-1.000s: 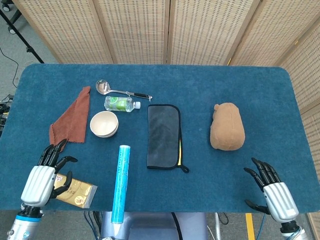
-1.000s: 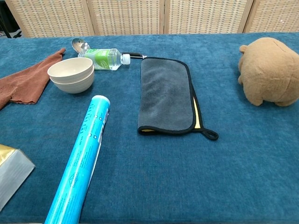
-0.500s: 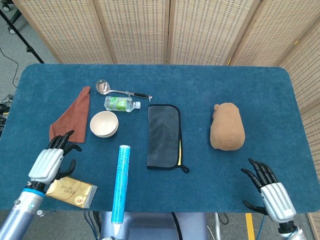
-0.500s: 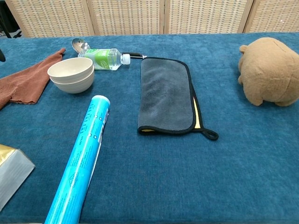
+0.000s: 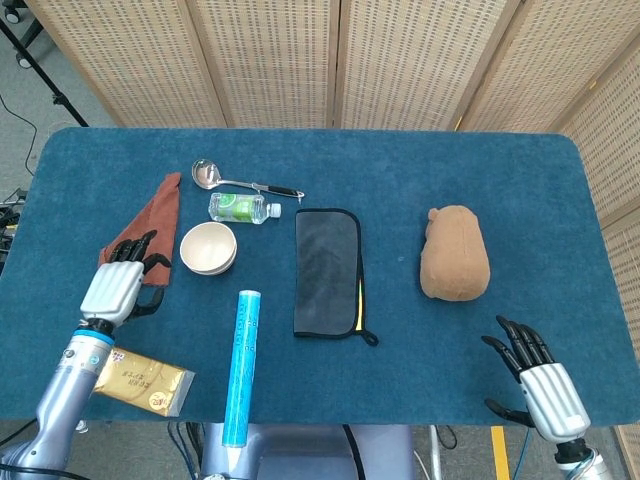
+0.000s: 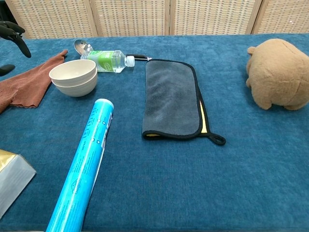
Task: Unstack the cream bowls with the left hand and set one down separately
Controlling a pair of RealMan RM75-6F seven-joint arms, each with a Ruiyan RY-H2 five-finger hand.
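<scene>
Two cream bowls (image 5: 208,248) (image 6: 73,77) sit stacked, one nested in the other, on the blue table left of centre. My left hand (image 5: 122,281) hovers to the left of the stack over the brown cloth, fingers apart and holding nothing; only its dark fingertips (image 6: 13,34) show at the chest view's left edge. My right hand (image 5: 538,384) hovers open near the table's front right corner, far from the bowls, and the chest view does not show it.
A brown cloth (image 5: 142,236) lies left of the bowls. Behind them are a water bottle (image 5: 240,208) and a ladle (image 5: 236,180). A blue tube (image 5: 241,364) lies in front, a gold packet (image 5: 144,381) front left, a grey towel (image 5: 327,271) centre, a plush toy (image 5: 455,253) right.
My left hand has come down from the front left edge and moved forward toward the bowls, now over the brown cloth. The right hand has barely moved. The bowls are unmoved.
</scene>
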